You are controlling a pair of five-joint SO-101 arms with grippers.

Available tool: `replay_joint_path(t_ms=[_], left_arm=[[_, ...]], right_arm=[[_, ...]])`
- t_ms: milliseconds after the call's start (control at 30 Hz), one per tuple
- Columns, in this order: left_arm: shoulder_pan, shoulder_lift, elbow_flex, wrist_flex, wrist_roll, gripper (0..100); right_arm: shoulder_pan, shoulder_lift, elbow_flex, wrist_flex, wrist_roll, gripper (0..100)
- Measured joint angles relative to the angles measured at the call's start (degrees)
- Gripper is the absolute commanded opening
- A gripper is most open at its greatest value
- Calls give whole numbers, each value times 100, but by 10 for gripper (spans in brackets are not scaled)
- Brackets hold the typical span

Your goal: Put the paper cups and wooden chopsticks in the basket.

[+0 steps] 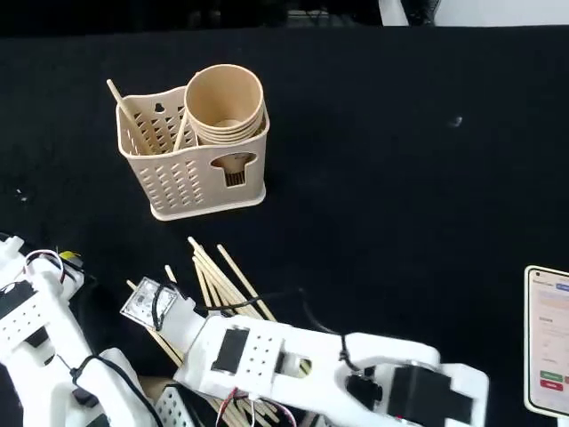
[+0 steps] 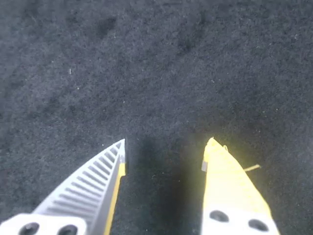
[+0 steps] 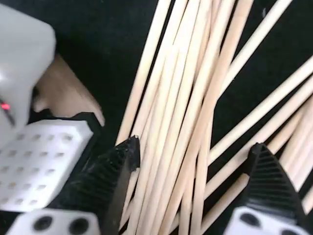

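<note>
A beige perforated basket (image 1: pixel 191 182) stands at the back left of the black cloth. A stack of paper cups (image 1: pixel 224 102) sits in its right compartment, and a few wooden chopsticks (image 1: pixel 129 116) lean in its left one. A loose pile of chopsticks (image 1: pixel 222 280) lies near the front, partly under the right arm (image 1: pixel 267 351). My right gripper (image 3: pixel 195 145) is open just above this pile, its black fingers (image 3: pixel 112 171) straddling several chopsticks (image 3: pixel 186 98). My left gripper (image 2: pixel 167 141) is open over bare black cloth, holding nothing.
The left arm (image 1: pixel 36 311) sits at the front left corner. A phone (image 1: pixel 547 338) lies at the right edge. A tan surface (image 3: pixel 63 93) and a white perforated part (image 3: pixel 34 161) lie close beside the right gripper.
</note>
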Motion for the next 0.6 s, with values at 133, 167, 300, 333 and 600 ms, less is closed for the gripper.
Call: replay_joint_path(t_ms=[133, 167, 300, 333, 600], left_arm=[[0, 0, 0, 0, 0, 256], [0, 0, 0, 0, 0, 256], [-18, 0, 0, 0, 0, 256], [-26, 0, 0, 0, 0, 256], [-44, 0, 0, 0, 0, 256]], right_arm=[[378, 396, -193, 79, 0, 44], [580, 457, -264, 123, 0, 5], [1433, 545, -466, 343, 580, 10], [1591, 545, -510, 431, 782, 11], [2242, -958, -545, 1301, 1204, 11]])
